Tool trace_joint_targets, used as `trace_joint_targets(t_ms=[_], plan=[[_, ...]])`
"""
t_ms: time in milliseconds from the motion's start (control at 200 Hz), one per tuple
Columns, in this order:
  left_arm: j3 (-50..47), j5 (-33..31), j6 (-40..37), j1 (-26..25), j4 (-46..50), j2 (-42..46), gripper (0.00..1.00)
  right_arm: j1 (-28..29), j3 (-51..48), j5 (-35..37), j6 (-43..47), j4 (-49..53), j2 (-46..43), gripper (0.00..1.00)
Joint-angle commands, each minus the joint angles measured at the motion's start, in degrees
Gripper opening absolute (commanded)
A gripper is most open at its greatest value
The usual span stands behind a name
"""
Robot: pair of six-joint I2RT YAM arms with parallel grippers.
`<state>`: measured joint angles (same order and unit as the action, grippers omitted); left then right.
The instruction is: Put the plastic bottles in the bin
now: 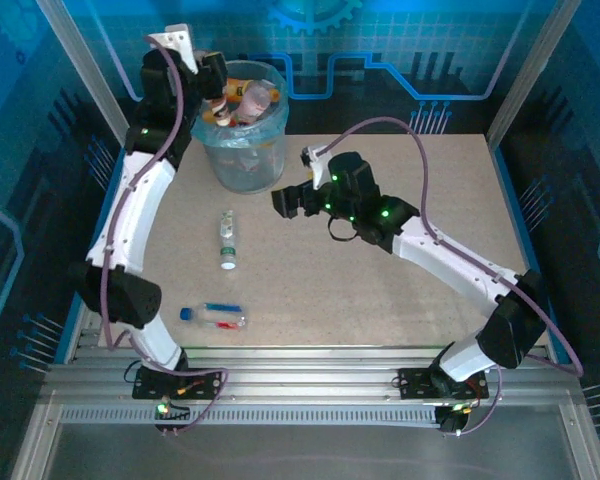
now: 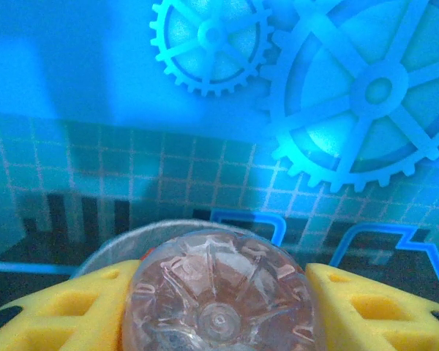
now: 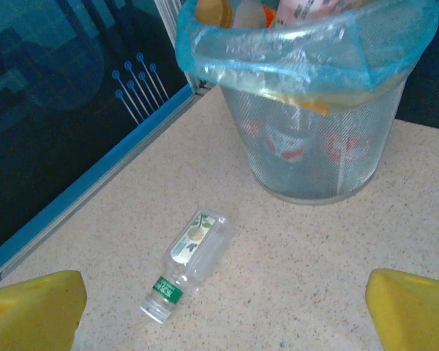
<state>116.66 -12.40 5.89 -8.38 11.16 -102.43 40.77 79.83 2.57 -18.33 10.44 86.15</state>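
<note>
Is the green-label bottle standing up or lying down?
Lying down: the clear plastic green-label bottle rests sideways on the beige table.

Blue light dominates the top external view. The back panel (image 1: pixel 400 40) glows along the upper edge, while the side walls and lower corners sink into dimness. The worktop (image 1: pixel 280 290) at the centre is evenly lit, with soft, faint shadows under the arms, and small green lamps flare on the right arm (image 1: pixel 450 260).

The left wrist view carries a saturated blue cast, brightest at upper left. The clear bottle (image 2: pixel 219 292) at the bottom edge sits very close to the lens and looks slightly soft, with glints on its ribs.

The right wrist view is whiter. The bag on the bin (image 3: pixel 314 146) shows sheen, the green-labelled bottle (image 3: pixel 186 263) casts a pale shadow, and the yellow pads (image 3: pixel 29 311) in the lower corners are blurred.
</note>
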Motion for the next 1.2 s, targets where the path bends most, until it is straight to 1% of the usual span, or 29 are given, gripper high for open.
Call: trace_joint_targets(t_ms=[0, 85, 175, 280, 385, 545, 620, 660, 740, 770, 810, 905, 975, 1196], plan=[[4.6, -1.5, -3.2, 0.3, -8.5, -3.6, 0.50, -1.5, 3.6, -0.7, 0.7, 2.1, 0.2, 0.99], [5.5, -2.8, -5.8, 0.3, -11.6, -7.0, 0.50, -2.0, 4.9, -1.2, 0.7, 2.8, 0.7, 0.99], [7.7, -3.6, -6.3, 0.8, -13.6, -10.4, 0.49, -2.5, 5.9, -2.1, 1.1, 3.6, 1.3, 0.99], [12.5, -4.3, -8.6, 1.0, -13.6, -15.0, 0.49, -3.1, 7.7, -2.9, 1.6, 6.0, 2.2, 0.99], [16.5, -5.1, -10.8, 0.9, -11.0, -18.5, 0.49, -3.7, 8.2, -3.1, 1.9, 7.4, 2.3, 0.99], [13.4, -7.0, -13.2, 0.8, -11.4, -18.4, 0.50, -4.2, 7.2, -3.1, 1.7, 7.5, 1.8, 0.99], [12.0, -6.8, -13.5, 0.8, -11.6, -18.0, 0.56, -4.4, 7.0, -3.2, 1.6, 7.4, 1.9, 0.99], [11.7, -6.3, -13.5, 0.8, -11.3, -17.8, 0.63, -4.4, 7.0, -3.3, 1.4, 7.5, 2.1, 0.99], [11.2, -5.5, -12.9, 0.9, -10.6, -17.1, 0.81, -4.4, 7.2, -3.5, 1.1, 7.4, 2.4, 0.99], [10.8, -5.3, -12.8, 0.8, -10.7, -16.7, 0.83, -4.4, 7.3, -3.6, 0.9, 7.4, 2.5, 0.99], [10.6, -5.2, -12.5, 0.8, -10.6, -16.4, 0.84, -4.4, 7.4, -3.8, 0.6, 7.4, 2.7, 0.99], [10.7, -4.3, -12.0, 0.8, -10.2, -15.8, 0.84, -4.4, 7.4, -3.9, 0.2, 7.1, 2.8, 0.99], [11.2, -3.5, -11.5, 0.9, -9.2, -15.8, 0.82, -4.4, 7.3, -3.8, -0.3, 7.1, 2.8, 0.99], [13.1, -2.9, -9.0, 0.8, -2.2, -17.4, 0.67, -4.4, 7.0, -4.6, -1.1, 7.0, 3.1, 0.99]])
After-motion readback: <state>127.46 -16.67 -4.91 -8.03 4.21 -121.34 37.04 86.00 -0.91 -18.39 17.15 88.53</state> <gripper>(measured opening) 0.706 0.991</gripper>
